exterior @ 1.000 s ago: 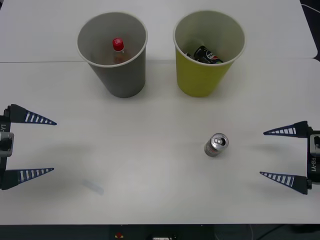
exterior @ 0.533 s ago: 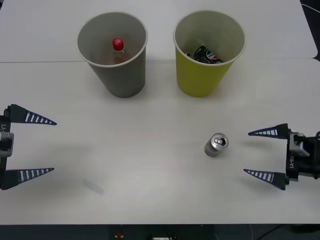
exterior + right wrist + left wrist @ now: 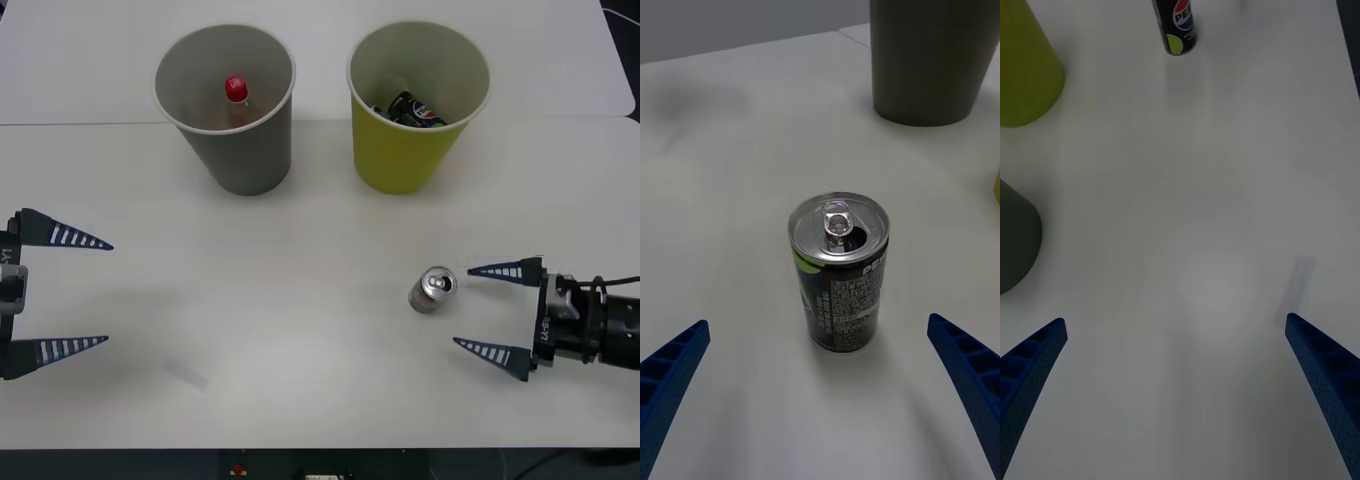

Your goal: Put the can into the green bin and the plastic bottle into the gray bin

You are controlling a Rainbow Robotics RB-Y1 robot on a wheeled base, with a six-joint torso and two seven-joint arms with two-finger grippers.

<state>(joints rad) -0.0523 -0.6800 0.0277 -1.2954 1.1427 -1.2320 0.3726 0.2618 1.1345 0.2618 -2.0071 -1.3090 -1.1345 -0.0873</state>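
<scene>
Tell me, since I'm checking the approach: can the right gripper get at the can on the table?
Probably yes: the open right gripper faces the upright can with bare table between.

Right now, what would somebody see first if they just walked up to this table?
Probably the two big bins at the back: the gray bin with a red-capped plastic bottle inside, and the green bin holding a dark can. Then the can standing alone on the white table, with the right gripper open beside it.

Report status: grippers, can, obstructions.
Right gripper open, closing in beside the can, not touching. Left gripper open, parked at table's left. Can upright on the table; another already in green bin. Nothing in the way.
</scene>
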